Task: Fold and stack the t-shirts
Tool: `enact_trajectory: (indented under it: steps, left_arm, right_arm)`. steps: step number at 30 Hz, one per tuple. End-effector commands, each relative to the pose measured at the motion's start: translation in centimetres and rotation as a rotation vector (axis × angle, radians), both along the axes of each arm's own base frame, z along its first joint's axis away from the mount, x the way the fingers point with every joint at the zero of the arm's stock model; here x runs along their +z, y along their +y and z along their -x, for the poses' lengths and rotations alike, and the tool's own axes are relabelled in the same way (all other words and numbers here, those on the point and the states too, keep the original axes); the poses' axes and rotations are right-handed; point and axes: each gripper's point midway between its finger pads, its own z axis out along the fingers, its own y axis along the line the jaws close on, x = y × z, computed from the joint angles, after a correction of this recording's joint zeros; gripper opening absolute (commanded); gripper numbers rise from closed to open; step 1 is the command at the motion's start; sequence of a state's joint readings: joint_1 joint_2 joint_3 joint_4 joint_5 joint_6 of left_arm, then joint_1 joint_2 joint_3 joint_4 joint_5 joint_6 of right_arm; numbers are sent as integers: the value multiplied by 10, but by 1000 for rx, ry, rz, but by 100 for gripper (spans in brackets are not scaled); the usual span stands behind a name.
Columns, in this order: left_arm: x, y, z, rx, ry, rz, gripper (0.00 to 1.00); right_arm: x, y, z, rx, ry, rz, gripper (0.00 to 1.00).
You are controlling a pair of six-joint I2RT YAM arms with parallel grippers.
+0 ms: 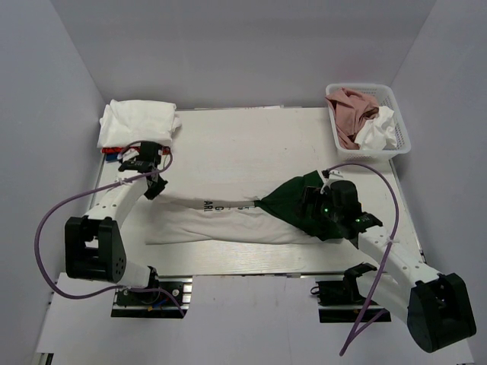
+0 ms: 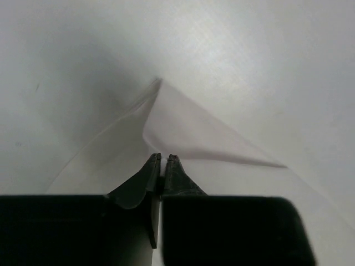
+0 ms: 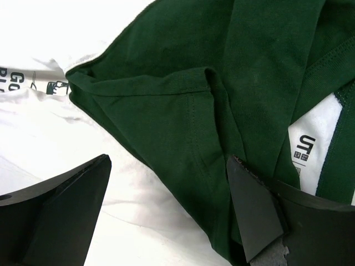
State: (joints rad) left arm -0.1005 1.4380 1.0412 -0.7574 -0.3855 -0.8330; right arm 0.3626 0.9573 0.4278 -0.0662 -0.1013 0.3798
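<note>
An off-white printed t-shirt [image 1: 221, 217] lies stretched across the middle of the table. My left gripper [image 1: 155, 187] is shut on its left corner; in the left wrist view the fingertips [image 2: 163, 159] pinch a thin fold of pale cloth [image 2: 183, 130] that rises to a peak. Dark green t-shirt fabric [image 1: 289, 199] covers the shirt's right end. My right gripper [image 1: 313, 207] hovers over it, open, with the green cloth [image 3: 188, 94] and white cloth [image 3: 72, 144] between its wide-spread fingers [image 3: 169, 160]. A white collar label [image 3: 309, 147] shows at the right.
A folded white tee [image 1: 138, 122] sits at the back left, with red and blue cloth [image 1: 112, 150] at its near edge. A white lattice basket [image 1: 402, 129] at the back right holds a dusty pink tee [image 1: 350, 106] and a white tee [image 1: 378, 131].
</note>
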Motion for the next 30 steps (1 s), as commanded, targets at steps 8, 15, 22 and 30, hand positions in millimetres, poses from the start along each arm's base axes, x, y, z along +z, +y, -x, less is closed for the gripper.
enact_trajectory:
  steps: [8, 15, 22, 30]
  left_arm:
    - [-11, 24, 117, 204, 288, -59, 92]
    - [31, -14, 50, -21, -17, 119, 100]
    - [25, -76, 1, -310, -145, 346, 100]
    - [-60, -69, 46, -256, 170, 340, 100]
  right_arm:
    - [4, -5, -5, 2, -41, 49, 90]
    - [34, 5, -20, 17, -132, -3, 90]
    - [52, 22, -42, 52, -182, -46, 90]
    - [29, 28, -62, 39, -65, 4, 90]
